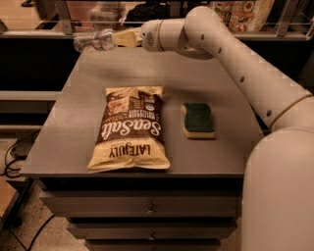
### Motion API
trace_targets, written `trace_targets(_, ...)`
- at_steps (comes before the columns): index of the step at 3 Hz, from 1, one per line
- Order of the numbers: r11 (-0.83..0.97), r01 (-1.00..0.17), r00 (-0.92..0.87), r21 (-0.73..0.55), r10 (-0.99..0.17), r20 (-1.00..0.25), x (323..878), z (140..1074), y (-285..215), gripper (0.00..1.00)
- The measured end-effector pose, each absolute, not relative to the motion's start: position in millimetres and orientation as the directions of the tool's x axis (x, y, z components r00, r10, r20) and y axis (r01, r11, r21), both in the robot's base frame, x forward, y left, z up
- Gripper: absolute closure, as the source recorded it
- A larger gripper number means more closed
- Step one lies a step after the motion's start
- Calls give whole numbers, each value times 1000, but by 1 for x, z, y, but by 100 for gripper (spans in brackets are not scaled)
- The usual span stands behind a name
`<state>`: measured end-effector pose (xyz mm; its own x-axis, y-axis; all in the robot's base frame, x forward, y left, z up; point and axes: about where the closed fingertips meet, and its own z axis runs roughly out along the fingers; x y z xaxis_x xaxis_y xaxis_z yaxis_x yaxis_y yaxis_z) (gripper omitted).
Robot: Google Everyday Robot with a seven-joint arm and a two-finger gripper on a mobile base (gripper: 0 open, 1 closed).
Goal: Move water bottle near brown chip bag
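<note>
The brown chip bag (130,128) lies flat near the front left of the grey table (216,83), its "Sea Salt" lettering upside down to me. The water bottle (93,41) is held lying sideways in the air above the table's far left corner. My gripper (114,38) is shut on the bottle's right end, with the arm reaching in from the right. The bottle is well behind the chip bag, a good distance from it.
A green-and-yellow sponge (197,119) lies on the table to the right of the chip bag. My white arm and base (274,166) fill the right side. A shelf rail with packaged goods (235,14) runs behind the table. Drawers sit under the tabletop.
</note>
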<state>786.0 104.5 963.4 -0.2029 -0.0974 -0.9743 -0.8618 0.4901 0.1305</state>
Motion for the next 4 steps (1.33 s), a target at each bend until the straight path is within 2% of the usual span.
trace_targets(1,457,-869,-241,188,-61,-969,743,970,67,100)
trace_targets(2,457,-869,-241,188,-61,-969,743,970,67,100)
trace_targets(4,448,-843,-372,299,-82,-925,688,954,43,100)
